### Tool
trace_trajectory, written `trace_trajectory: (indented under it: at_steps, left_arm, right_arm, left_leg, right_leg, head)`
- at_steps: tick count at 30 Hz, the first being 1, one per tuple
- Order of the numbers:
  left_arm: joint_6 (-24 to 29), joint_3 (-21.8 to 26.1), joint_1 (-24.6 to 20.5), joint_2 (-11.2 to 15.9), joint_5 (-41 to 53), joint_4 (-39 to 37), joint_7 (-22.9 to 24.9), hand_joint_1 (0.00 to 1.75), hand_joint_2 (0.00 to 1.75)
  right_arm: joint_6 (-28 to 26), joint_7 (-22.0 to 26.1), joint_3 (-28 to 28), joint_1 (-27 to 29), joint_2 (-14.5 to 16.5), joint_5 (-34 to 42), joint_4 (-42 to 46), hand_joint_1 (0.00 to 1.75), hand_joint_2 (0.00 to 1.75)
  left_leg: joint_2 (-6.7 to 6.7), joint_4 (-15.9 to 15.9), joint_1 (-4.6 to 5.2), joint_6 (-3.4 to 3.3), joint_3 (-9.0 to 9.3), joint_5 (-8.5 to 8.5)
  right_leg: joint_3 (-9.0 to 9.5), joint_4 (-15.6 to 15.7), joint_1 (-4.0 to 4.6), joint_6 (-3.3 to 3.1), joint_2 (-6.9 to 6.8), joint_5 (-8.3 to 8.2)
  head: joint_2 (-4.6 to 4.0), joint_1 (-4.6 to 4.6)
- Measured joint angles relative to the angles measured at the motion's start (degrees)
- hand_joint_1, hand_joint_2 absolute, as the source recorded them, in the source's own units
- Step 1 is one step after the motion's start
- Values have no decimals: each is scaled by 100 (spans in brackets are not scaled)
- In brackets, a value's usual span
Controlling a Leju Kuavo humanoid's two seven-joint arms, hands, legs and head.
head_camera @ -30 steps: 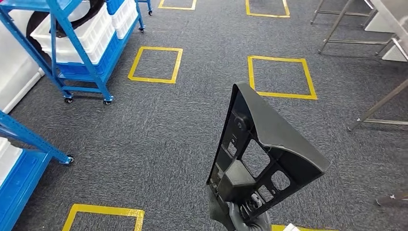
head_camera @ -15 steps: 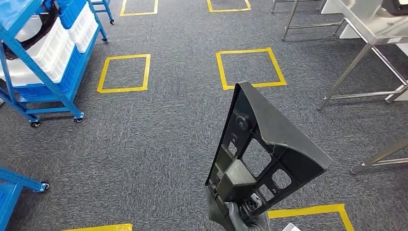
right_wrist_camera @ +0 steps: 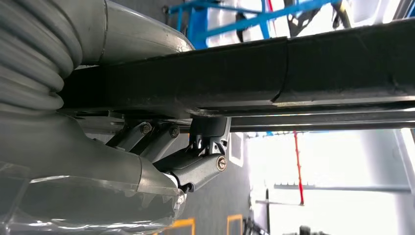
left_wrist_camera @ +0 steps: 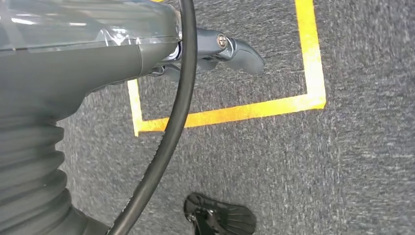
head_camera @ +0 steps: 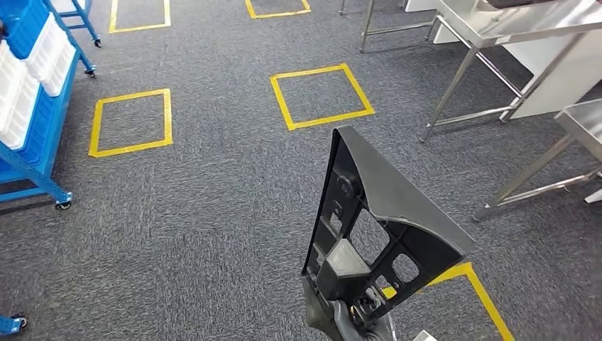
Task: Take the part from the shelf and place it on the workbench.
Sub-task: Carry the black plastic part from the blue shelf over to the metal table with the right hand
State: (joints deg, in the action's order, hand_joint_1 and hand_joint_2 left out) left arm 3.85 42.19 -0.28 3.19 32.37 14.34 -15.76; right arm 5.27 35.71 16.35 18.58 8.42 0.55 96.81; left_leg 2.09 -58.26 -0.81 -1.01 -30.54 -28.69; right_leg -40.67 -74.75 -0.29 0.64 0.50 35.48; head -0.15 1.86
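This is a factory or workshop training floor. Grey carpet tiles (head_camera: 199, 213) cover the ground, marked out with yellow tape squares (head_camera: 321, 96) like station or parking spots, one at 12 o'clock, another at 10 o'clock. At 9 to 10 o'clock stands a blue wheeled shelf rack (head_camera: 35, 135) on castors, loaded with white and blue plastic bins (head_camera: 28, 82). At 1 to 3 o'clock stand stainless-steel tables (head_camera: 511, 25) on bare metal legs, the kind used as workbenches.
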Motion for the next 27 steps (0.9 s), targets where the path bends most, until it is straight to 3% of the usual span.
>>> trace_trajectory:
  at_steps: [1, 2, 4, 6, 7, 9, 11, 13, 15, 16, 17, 18, 20, 22, 23, 24, 25, 27]
  left_arm:
    - [0, 7, -5, -1, 0, 0, 0, 0, 175]
    - [-1, 10, -15, -2, 0, 0, -1, 0, 175]
    - [-3, 12, -26, -4, 0, 0, -2, 0, 175]
    - [-9, 14, -25, -6, 0, 0, -2, 0, 175]
    - [-13, 15, -25, -8, 0, 0, -2, 0, 175]
    - [-21, 17, -41, -12, 1, 1, -3, 0, 175]
    - [-22, 20, -61, -15, 2, 2, -5, 0, 175]
    - [-21, 33, -46, -13, 1, 2, -5, 0, 175]
    - [-19, 45, -7, -13, 0, 2, -1, 0, 175]
    - [-19, 46, 2, -14, 0, 2, 2, 0, 175]
    - [-19, 47, 2, -14, 0, 2, 3, 0, 175]
    - [-17, 47, -3, -14, 0, 2, 4, 0, 175]
    - [-16, 48, -9, -15, -1, 1, 5, 0, 175]
    - [-15, 50, -5, -17, -2, 0, 8, 0, 175]
    - [-14, 50, -8, -18, -2, 0, 9, 0, 175]
    - [-14, 51, -21, -20, -2, 1, 10, 0, 175]
    - [-14, 51, -37, -22, -2, 1, 9, 0, 175]
    - [-14, 51, -47, -26, -2, 2, 5, 0, 175]
  right_arm:
    - [0, -1, 0, 4, -4, 0, -9, 175, 175]
    - [0, -1, 0, 5, -7, 0, -17, 175, 175]
    - [0, -2, 1, 0, -9, 0, -21, 175, 175]
    - [0, -2, 3, -13, -9, 0, -17, 175, 175]
    - [0, -2, 4, -15, -10, 0, -17, 175, 175]
    - [0, -1, 5, -6, -11, 1, -16, 175, 175]
    - [0, 0, 9, -9, -11, 1, -16, 175, 175]
    - [0, 0, 20, -23, -12, 1, -20, 175, 175]
    - [0, -3, 27, -21, -13, 2, -31, 175, 175]
    - [0, -4, 28, -18, -14, 4, -37, 175, 175]
    - [0, -5, 28, -16, -14, 5, -43, 175, 175]
    - [0, -5, 29, -16, -14, 7, -45, 175, 175]
    - [0, -6, 33, -23, -14, 9, -48, 175, 175]
    - [0, -6, 40, -22, -14, 10, -48, 175, 175]
    - [-1, -6, 43, -17, -15, 11, -48, 175, 175]
    - [-1, -6, 44, -7, -16, 11, -48, 175, 175]
    - [-1, -5, 44, -1, -19, 10, -48, 175, 175]
    - [0, -5, 44, -8, -23, 8, -47, 175, 175]
  left_leg:
    - [77, 0, 7, -3, 4, -6]
    - [143, 0, 13, -1, 14, -13]
    - [270, -4, 33, 19, 51, -39]
    - [392, -6, 54, 56, 77, -65]
    - [463, 0, 62, 77, 89, -73]
    - [542, 16, 61, 128, 133, -104]
    - [303, -201, 44, 185, 76, -291]
    - [-38, -865, 22, 219, -216, -652]
    - [-146, -1499, 17, 233, -529, -850]
    - [-160, -1547, 16, 233, -572, -783]
    - [-179, -1362, 13, 231, -508, -604]
    - [-241, -994, 6, 229, -360, -366]
    - [-509, -319, -14, 212, -82, -88]
    - [-654, -98, -12, 172, 3, -80]
    - [-607, -79, -6, 140, 6, -71]
    - [-538, -72, -7, 105, 7, -56]
    - [-478, -57, -10, 70, 9, -38]
    - [-334, -29, -17, 6, 7, -17]
  right_leg:
    - [37, 47, 1, -7, -21, -84]
    - [176, 292, 6, -24, -58, -246]
    - [609, 1081, 62, -98, -331, -574]
    - [839, 1553, 143, -177, -565, -675]
    - [843, 1602, 172, -201, -572, -659]
    - [850, 1660, 143, -248, -414, -699]
    - [884, 1732, 87, -295, -266, -749]
    - [886, 1749, 66, -314, -117, -768]
    - [879, 1735, 62, -317, 57, -770]
    - [880, 1722, 60, -315, 147, -768]
    - [883, 1702, 56, -307, 233, -763]
    - [884, 1674, 47, -292, 313, -752]
    - [853, 1599, 41, -238, 463, -724]
    - [786, 1555, 29, -173, 603, -732]
    - [755, 1551, 21, -143, 670, -750]
    - [735, 1542, 13, -114, 670, -753]
    - [706, 1494, 22, -84, 565, -719]
    - [526, 1109, 32, -28, 205, -471]
  head:
    - [0, -1]
    - [0, -1]
    - [0, -1]
    - [0, 0]
    - [0, 1]
    - [0, 0]
    - [0, 0]
    - [0, 1]
    - [0, 2]
    - [0, 2]
    - [0, 2]
    - [0, 2]
    - [0, 1]
    - [0, 0]
    - [0, 1]
    - [0, 1]
    - [0, 1]
    - [0, -1]
